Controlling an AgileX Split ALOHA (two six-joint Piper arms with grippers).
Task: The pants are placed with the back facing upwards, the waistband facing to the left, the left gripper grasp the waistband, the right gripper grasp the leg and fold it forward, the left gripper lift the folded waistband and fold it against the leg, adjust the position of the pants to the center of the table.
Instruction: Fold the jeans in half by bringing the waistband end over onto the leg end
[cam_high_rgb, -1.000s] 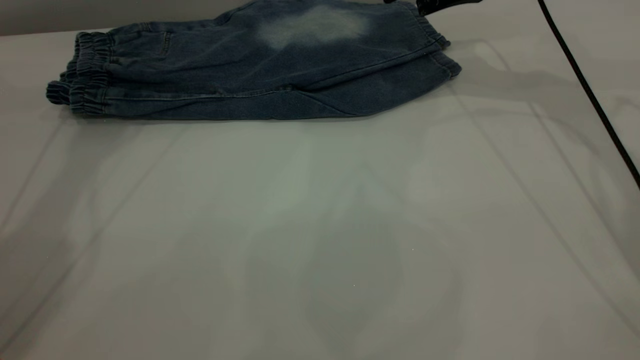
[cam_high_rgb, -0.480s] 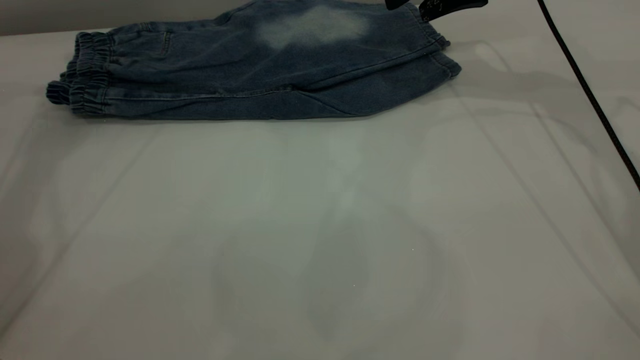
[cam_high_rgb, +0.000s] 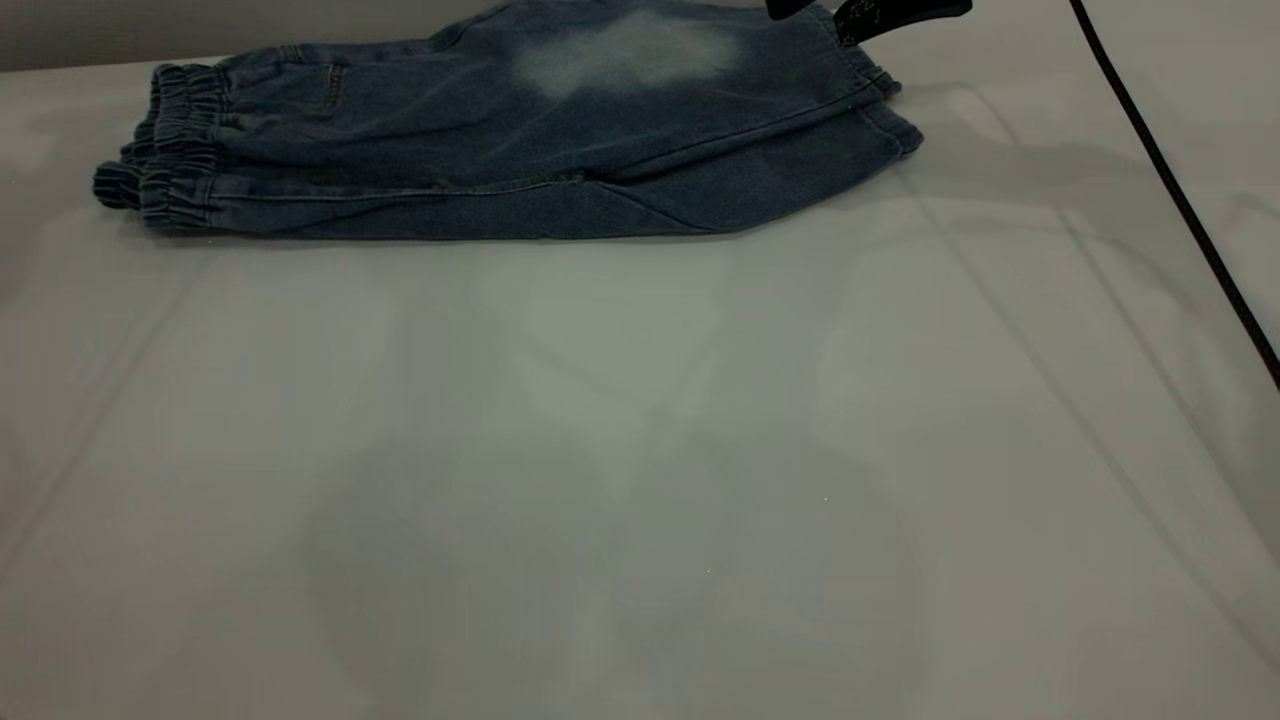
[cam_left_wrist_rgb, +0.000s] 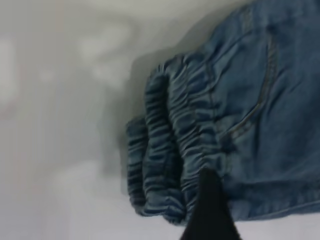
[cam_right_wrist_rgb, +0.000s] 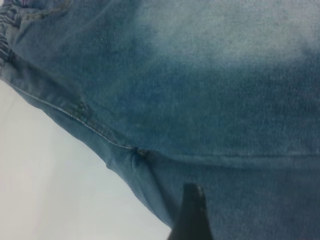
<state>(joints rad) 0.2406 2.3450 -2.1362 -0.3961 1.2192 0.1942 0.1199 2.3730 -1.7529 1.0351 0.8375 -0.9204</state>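
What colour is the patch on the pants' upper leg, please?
A whitish faded patch on blue denim, clearest in the exterior view.

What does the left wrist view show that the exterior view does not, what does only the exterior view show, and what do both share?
Only the left wrist view shows the left gripper, a single dark fingertip over the waistband, with the gathered ruching seen close.

Only the exterior view shows the whole pants folded lengthwise at the far side of the table, the leg with its whitish faded oval, the right gripper at the hem end, and a black cable.

Both show the waistband, a front pocket seam and bare table beside it.
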